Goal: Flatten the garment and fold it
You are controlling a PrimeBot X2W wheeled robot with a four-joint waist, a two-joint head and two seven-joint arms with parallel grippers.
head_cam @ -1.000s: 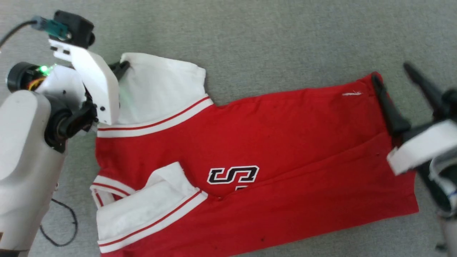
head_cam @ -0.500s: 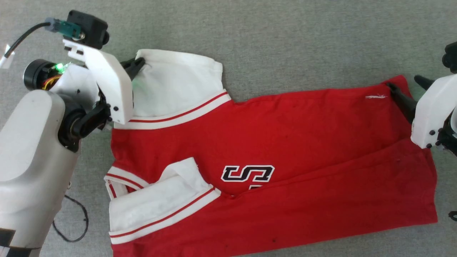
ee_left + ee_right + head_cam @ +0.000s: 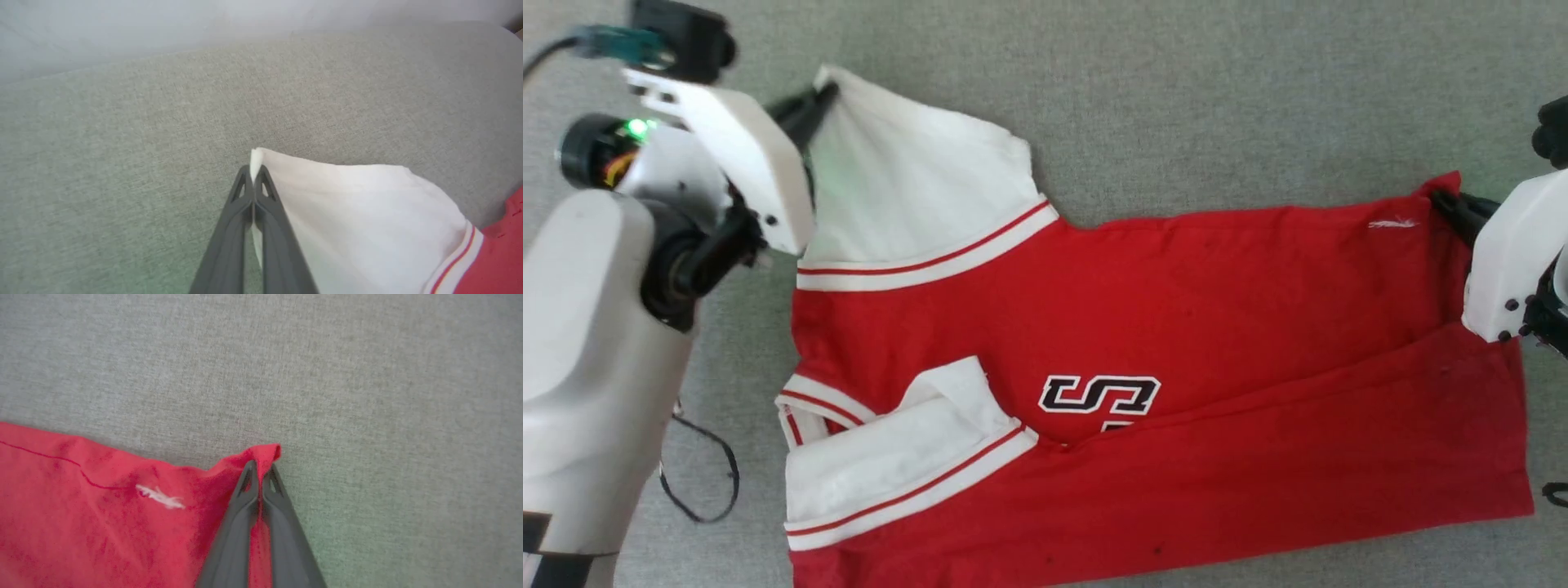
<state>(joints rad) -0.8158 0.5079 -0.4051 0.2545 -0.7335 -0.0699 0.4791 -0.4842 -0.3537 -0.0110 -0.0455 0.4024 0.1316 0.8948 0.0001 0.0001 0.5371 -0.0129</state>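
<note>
Garment lies lengthwise 9-to-3 o'clock, left gripper pinched on its sleeve corner at 10, right gripper pinched on its hem corner at 2.

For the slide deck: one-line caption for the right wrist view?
Right fingers pinched shut on a corner of the red garment, grey surface beyond.

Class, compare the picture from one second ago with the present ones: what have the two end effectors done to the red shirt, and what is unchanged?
The right end effector, open before, has closed on the garment's hem corner. The left end effector has drawn the white sleeve tip up the head view into a peak. Unchanged: its shut grip, the other sleeve folded over, the body's crease.
</note>
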